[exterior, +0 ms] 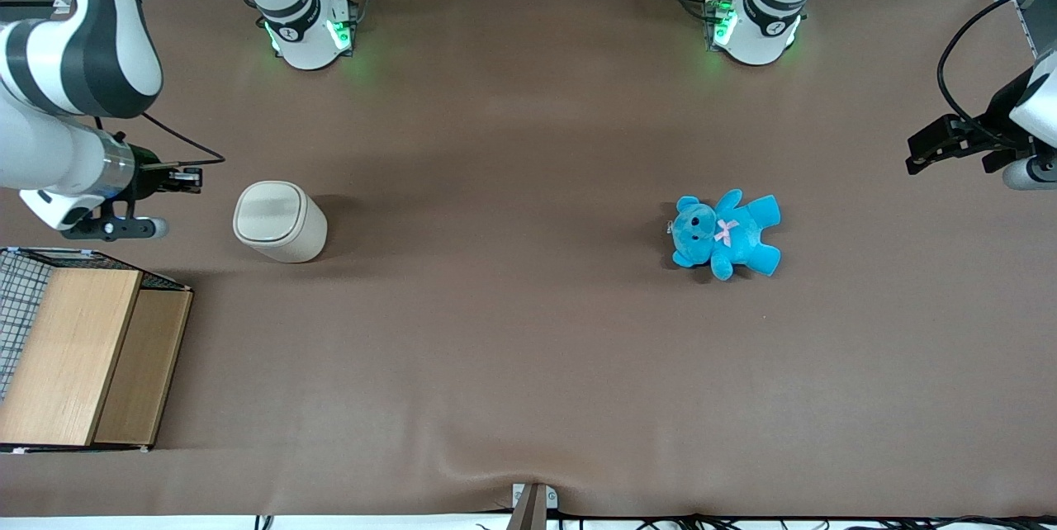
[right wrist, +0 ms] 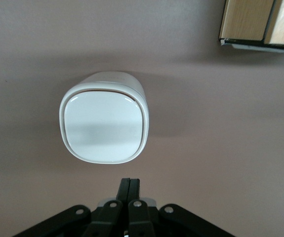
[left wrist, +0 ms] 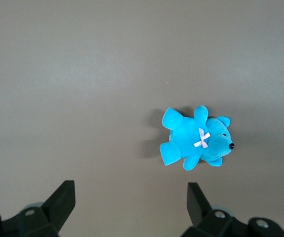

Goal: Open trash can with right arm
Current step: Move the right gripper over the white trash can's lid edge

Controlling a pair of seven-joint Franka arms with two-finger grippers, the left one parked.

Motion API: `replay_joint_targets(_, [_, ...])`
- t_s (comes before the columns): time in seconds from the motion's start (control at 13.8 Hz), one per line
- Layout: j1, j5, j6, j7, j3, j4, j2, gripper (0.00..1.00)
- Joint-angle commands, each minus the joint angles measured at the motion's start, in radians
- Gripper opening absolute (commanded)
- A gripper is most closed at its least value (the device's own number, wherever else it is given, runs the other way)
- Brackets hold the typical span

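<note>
The trash can [exterior: 280, 221] is a small cream-white cylinder with a rounded-square flip lid, standing upright on the brown table toward the working arm's end. Its lid lies flat and closed, also seen from above in the right wrist view [right wrist: 103, 125]. My right arm [exterior: 66, 101] reaches in beside the can. Its black gripper [exterior: 195, 180] hovers beside the can, a short gap from its rim, not touching. In the right wrist view the gripper [right wrist: 129, 181] has its two fingers pressed together with nothing between them.
A wooden box [exterior: 82, 357] with a wire-mesh basket [exterior: 21, 291] beside it stands nearer the front camera than the gripper; its corner shows in the right wrist view [right wrist: 260, 22]. A blue teddy [exterior: 727, 233] lies toward the parked arm's end.
</note>
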Motion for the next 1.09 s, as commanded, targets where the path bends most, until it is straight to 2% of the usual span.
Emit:
replay_joint_targets(0.0, [-0.007,0.01,0.052,0.011,0.006,-0.063,-0.03,0.0])
replay_joint_targets(0.73, [-0.008,0.011,0.276,0.011,0.006,-0.239,-0.027,0.0])
replay_joint_targets(1.02, [-0.008,0.014,0.319,0.012,0.006,-0.255,-0.009,0.0])
